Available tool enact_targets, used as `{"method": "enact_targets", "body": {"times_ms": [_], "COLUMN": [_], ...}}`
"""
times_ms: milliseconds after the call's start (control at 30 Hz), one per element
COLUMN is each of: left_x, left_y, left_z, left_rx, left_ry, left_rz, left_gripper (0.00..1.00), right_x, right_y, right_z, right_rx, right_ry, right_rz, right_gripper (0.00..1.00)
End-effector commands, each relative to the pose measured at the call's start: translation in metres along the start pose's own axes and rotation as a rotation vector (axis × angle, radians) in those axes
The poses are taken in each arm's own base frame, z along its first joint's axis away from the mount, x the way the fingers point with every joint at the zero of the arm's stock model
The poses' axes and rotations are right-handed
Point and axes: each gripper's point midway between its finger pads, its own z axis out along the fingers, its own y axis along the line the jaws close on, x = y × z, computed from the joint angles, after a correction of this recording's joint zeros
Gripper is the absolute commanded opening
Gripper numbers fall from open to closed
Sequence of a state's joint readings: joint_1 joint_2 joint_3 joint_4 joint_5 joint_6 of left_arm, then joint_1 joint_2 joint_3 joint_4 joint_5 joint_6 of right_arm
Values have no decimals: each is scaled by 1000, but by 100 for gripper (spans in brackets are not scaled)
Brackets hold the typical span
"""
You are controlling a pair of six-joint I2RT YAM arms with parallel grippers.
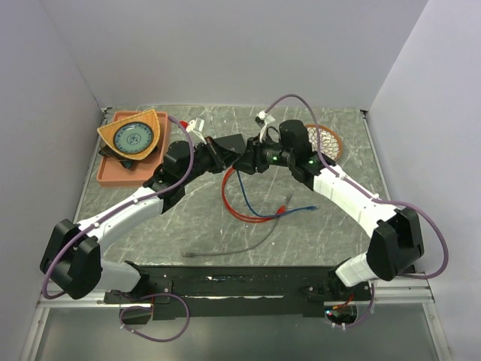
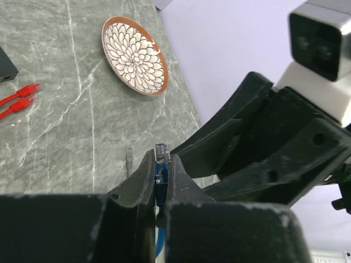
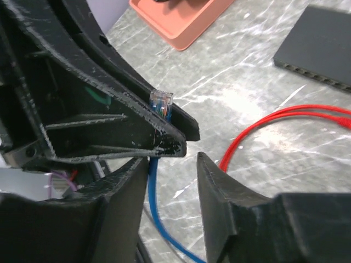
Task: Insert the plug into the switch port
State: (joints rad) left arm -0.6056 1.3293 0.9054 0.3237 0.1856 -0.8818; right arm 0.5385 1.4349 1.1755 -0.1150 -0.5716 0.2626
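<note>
My left gripper (image 2: 160, 156) is shut on a clear plug (image 2: 162, 158) at the end of a blue cable, held above the table; the plug tip sticks out past the fingertips. In the right wrist view the plug (image 3: 161, 102) shows between the left gripper's black fingers (image 3: 137, 129). My right gripper (image 3: 173, 161) is open right under them, with the blue cable (image 3: 156, 208) running beside its left finger. The flat black switch (image 3: 321, 44) lies on the table beyond, a row of ports (image 3: 312, 75) along its near edge. From above, both grippers (image 1: 229, 154) (image 1: 252, 159) meet beside the switch (image 1: 228, 141).
A red cable (image 1: 233, 207) loops on the table, its plugs (image 2: 22, 93) near the switch corner (image 2: 5, 66). A grey cable (image 1: 225, 248) lies nearer the front. A patterned plate (image 1: 331, 143) sits back right; a salmon tray (image 1: 124, 162) holding dishes sits back left.
</note>
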Motion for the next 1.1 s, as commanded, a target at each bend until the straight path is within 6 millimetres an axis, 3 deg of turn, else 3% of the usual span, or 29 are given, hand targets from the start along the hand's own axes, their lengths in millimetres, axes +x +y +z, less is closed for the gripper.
{"method": "enact_targets", "body": {"times_ms": [0, 133, 300, 400, 433, 500, 533, 633, 700, 833, 1067], "left_x": [-22, -23, -22, -24, -26, -30, -32, -41, -44, -48, -35], "left_y": [-30, -31, -30, -26, -28, -25, -25, -21, -19, -18, -25], "left_z": [-6, -7, -7, -8, -9, -10, -11, -15, -17, -22, -24], "left_rx": [70, 71, 72, 55, 56, 30, 26, -16, -33, -30, 53], "left_ry": [-58, -62, -65, -76, -84, -100, -107, -141, -150, -154, -109], "left_rz": [6, 8, 10, 5, 12, 14, 21, 33, 39, 55, 83], "left_gripper": [1, 1, 6, 18, 32, 43, 54, 73, 79, 80, 73], "right_x": [-19, -22, -23, -20, -17, -15, -13, -8, -5, 2, 6], "right_y": [13, 11, 7, 8, 7, 9, 9, 9, 10, 11, 26], "right_z": [9, 9, 3, 2, 2, 2, 1, -1, -3, -8, -15], "right_rx": [-47, -20, 11, 7, 6, -2, -4, -10, -18, -23, -107], "right_ry": [-41, -53, -74, -60, -51, -42, -39, -26, -16, 4, 15], "right_rz": [-15, -12, -33, -45, -42, -52, -50, -64, -81, -110, -159], "right_gripper": [40, 0, 0, 0, 0, 0, 0, 0, 0, 0, 0]}}
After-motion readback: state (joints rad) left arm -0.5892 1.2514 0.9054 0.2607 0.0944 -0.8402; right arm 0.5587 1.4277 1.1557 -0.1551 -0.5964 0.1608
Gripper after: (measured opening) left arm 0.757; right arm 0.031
